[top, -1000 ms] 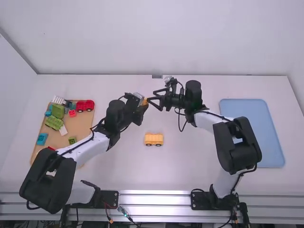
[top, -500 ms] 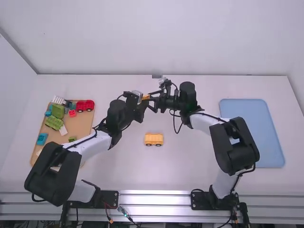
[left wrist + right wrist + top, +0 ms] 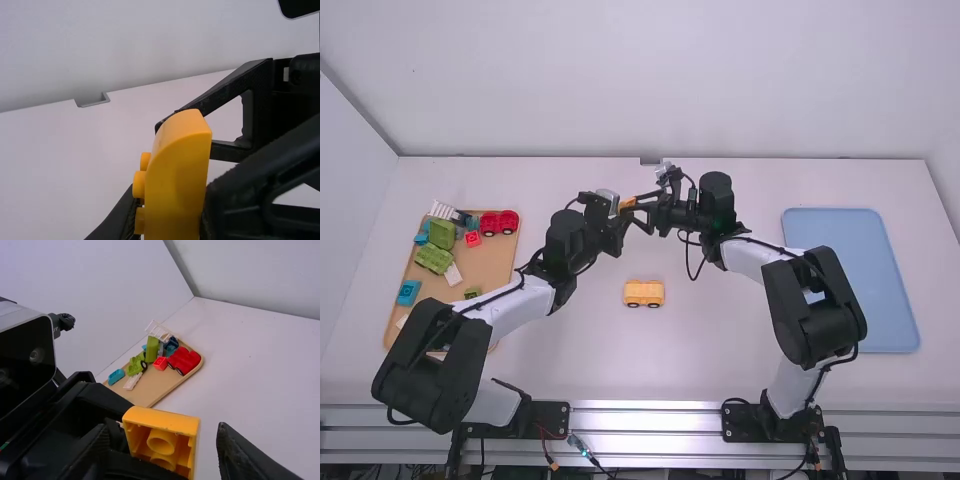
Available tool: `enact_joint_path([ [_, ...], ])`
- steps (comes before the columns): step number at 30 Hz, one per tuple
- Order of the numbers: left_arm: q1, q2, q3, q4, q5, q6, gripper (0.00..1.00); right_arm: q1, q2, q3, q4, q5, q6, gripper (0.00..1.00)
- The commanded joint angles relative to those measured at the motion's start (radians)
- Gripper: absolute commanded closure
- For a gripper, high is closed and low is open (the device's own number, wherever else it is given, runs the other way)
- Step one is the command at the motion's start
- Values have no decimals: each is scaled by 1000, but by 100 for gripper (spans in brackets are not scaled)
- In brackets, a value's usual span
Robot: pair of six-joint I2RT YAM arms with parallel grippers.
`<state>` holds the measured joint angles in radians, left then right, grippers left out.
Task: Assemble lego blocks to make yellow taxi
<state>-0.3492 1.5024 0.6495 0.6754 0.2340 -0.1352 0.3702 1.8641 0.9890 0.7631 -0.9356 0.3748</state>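
High view: L pincer (image 3: 612, 212) grips yellow block (image 3: 627, 203) up over the desk (image 3: 570, 350), R pincer (image 3: 636, 208) opposite w/ fingers spread, prob. for a handover/regrasp. Yellow wheeled piece (image 3: 643, 293) sits upright below both, nearer the arm bases, prob. kept there as chassis. Wooden board (image 3: 502, 262) w/ spare bricks lies L of L pincer, partly under L arm (image 3: 510, 312); blue tray (image 3: 850, 280) well R of R pincer. L wrist: studs (image 3: 139, 185) face sideways, so prob. needs turning b4 stacking. R wrist: hollow underside faces R pincer; one finger (image 3: 235, 450) stands apart from block; L pincer crowds approach.
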Motion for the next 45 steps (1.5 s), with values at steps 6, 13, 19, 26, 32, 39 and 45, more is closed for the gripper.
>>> enact_joint_path([
  [6, -5, 3, -4, 12, 62, 4, 95, 17, 16, 25, 7, 25, 3, 46],
  [13, -5, 3, -4, 14, 62, 3, 93, 16, 16, 25, 7, 25, 2, 66],
  [19, -5, 3, -4, 14, 63, -7, 73, 17, 16, 25, 8, 26, -6, 70],
  [26, -5, 3, -4, 30, 53, -44, 1, -5, 16, 25, -16, 85, -51, 71],
  [32, -4, 3, -4, -125, 60, 96, 1, -62, 16, 26, -27, 54, -117, 71],
  [39, 99, 1, 127, -297, 464, 276, 1, -122, 16, 26, -8, -204, -202, 73],
  [45, 239, 21, 286, -532, 882, 501, 1, -155, 16, 26, 64, -423, -243, 72],
])
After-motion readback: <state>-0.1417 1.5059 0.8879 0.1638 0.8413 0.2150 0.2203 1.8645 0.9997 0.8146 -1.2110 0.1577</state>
